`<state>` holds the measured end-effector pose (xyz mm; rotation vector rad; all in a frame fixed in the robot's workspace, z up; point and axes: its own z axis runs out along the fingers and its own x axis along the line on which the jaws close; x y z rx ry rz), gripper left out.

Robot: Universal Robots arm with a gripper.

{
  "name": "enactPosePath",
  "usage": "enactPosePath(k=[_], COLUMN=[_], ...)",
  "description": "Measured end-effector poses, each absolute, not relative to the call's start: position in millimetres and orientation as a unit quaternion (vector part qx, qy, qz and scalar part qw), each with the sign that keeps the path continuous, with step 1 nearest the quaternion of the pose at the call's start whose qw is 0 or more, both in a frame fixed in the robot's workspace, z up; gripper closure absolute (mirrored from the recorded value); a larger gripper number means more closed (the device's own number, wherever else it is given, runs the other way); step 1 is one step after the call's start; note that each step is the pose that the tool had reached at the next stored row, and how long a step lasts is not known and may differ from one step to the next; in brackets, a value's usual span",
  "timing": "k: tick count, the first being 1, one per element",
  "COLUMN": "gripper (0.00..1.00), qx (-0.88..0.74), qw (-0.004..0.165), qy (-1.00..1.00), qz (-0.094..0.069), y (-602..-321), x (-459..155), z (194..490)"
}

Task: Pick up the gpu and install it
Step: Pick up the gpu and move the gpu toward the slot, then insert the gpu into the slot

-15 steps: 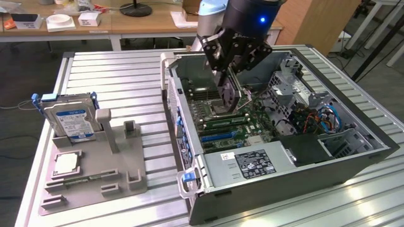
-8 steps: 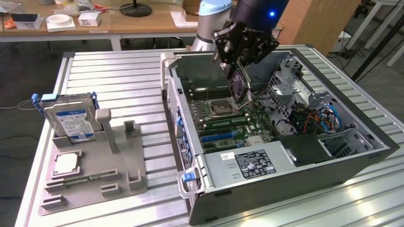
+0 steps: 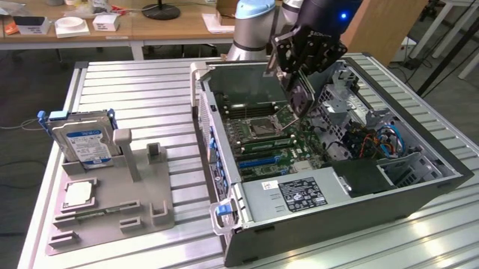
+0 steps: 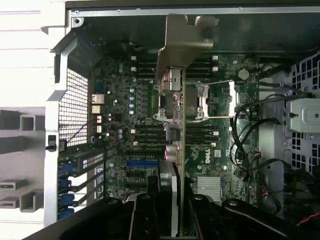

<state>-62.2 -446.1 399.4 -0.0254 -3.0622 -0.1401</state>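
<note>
My gripper hangs over the open computer case and is shut on the gpu. The gpu is a thin dark card, held on edge and tilted above the motherboard, apart from it. In the wrist view the gpu appears edge-on, running from its metal bracket out to my gripper. The black fingers press on both of its faces. Under the card lie the processor socket and the slots, one of them a blue slot.
A grey fixture at the exterior view's left holds a hard drive, a processor chip and a memory stick. Inside the case are a power supply, drive cages and loose cables. Desks stand behind.
</note>
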Motion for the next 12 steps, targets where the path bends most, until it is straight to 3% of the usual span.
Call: enactPosePath(k=[12], gripper=[0.72], qx=[-0.008], qw=[0.037], qy=[-0.998], qz=[-0.046], y=[-444.2], x=[-59.2], z=[399.2])
